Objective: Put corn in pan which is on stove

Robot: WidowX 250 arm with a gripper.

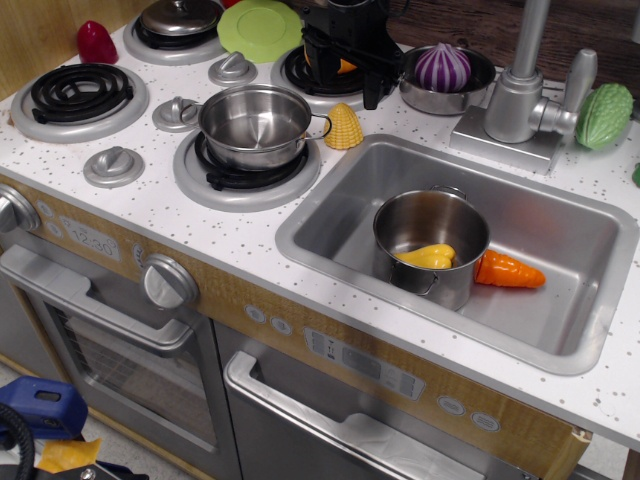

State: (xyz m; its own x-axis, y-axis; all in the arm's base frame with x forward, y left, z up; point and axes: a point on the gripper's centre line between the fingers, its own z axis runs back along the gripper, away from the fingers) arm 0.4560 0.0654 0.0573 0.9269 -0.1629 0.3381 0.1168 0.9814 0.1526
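The corn point(343, 127), a stubby yellow cob, stands on the white speckled stove point(120, 215) top, just right of the pan and left of the sink's corner. The pan point(255, 125), a low shiny steel pot with loop handles, sits empty on the front right burner. My black gripper point(343, 80) hangs over the back right burner, behind the corn and apart from it. Its fingers point(372, 92) stand apart, and a bit of something orange shows between them.
A sink point(330, 215) at the right holds a taller steel pot point(432, 245) with a smooth yellow vegetable, and an orange carrot point(508, 270). A steel bowl with a purple onion point(443, 67), a faucet point(520, 95), a green vegetable point(605, 115), a green plate point(260, 28) and a lidded pot point(180, 18) line the back.
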